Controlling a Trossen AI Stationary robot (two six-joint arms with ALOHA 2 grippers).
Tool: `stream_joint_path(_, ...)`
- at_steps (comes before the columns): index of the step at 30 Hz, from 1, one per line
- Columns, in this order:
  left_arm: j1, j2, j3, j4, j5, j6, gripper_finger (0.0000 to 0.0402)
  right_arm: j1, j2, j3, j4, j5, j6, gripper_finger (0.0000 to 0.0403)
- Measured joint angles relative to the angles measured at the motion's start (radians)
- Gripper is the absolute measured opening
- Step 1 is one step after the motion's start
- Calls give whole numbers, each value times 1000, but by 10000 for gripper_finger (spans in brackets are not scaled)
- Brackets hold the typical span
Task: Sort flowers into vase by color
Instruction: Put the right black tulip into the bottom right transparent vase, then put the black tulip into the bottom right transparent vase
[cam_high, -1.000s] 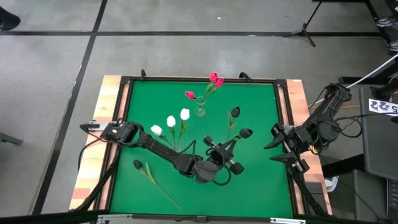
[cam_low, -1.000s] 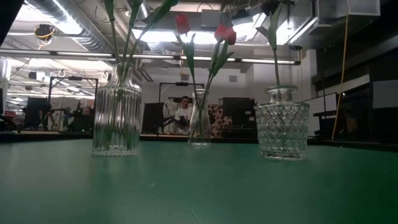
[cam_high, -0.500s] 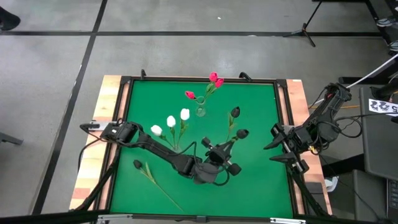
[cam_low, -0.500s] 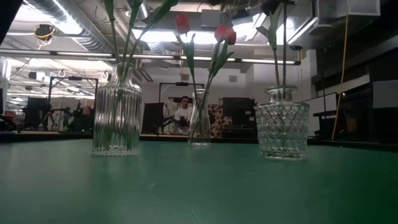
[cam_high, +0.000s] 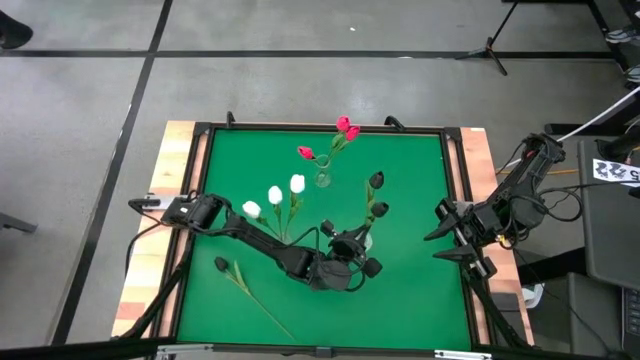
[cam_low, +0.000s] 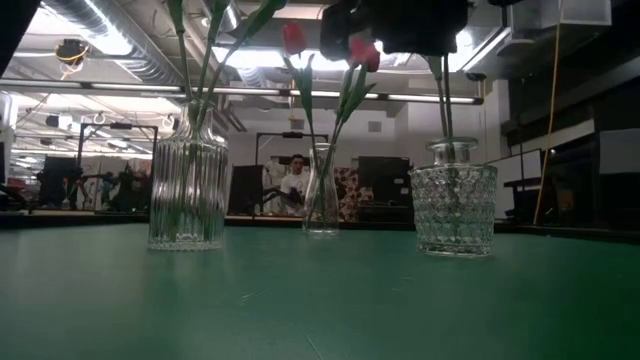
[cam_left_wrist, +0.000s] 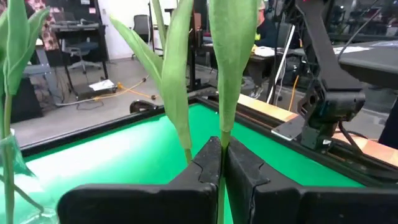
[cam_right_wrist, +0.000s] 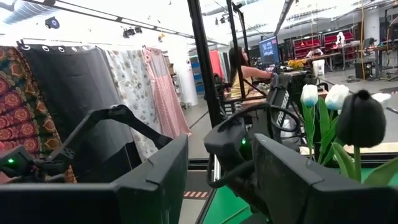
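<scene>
The left end effector (cam_left_wrist: 221, 163) pinches a dark tulip's stem (cam_left_wrist: 222, 134) above the cut-glass vase (cam_low: 453, 208), where another dark tulip (cam_high: 376, 180) stands. Lower it straight, keeping the stem upright through the narrow neck before letting go. One dark tulip (cam_high: 221, 264) lies on the tabletop (cam_high: 420, 290). The right end effector (cam_right_wrist: 217, 180) waits spread at the edge.

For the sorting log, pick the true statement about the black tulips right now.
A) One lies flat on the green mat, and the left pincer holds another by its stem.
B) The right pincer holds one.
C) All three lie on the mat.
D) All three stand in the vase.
A: one black tulip lies flat on the mat's left side, while the left pincer is shut on the stem of another; the right pincer waits open at the table's right edge.
</scene>
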Motion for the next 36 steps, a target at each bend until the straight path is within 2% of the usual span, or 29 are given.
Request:
stream_joint_path(4,-1,0,-16,-9,2,-36,7,0,0,0,-1,0,0,177)
stream_joint_path(8,9,0,-16,-112,45,-128,15,0,0,0,-3,0,0,177)
stream_joint_path(13,18,0,-16,-178,82,-189,60,0,0,0,-2,0,0,177)
stream_joint_path(26,-13,1,-1,-183,131,-100,195,0,0,0,-2,-18,-3,177)
stream_joint_path(32,-56,-24,29,-183,122,7,216,0,0,0,-5,-35,-3,177)
stream_joint_path(36,-84,-73,31,-196,121,-1,214,0,0,0,-11,-35,-3,177)
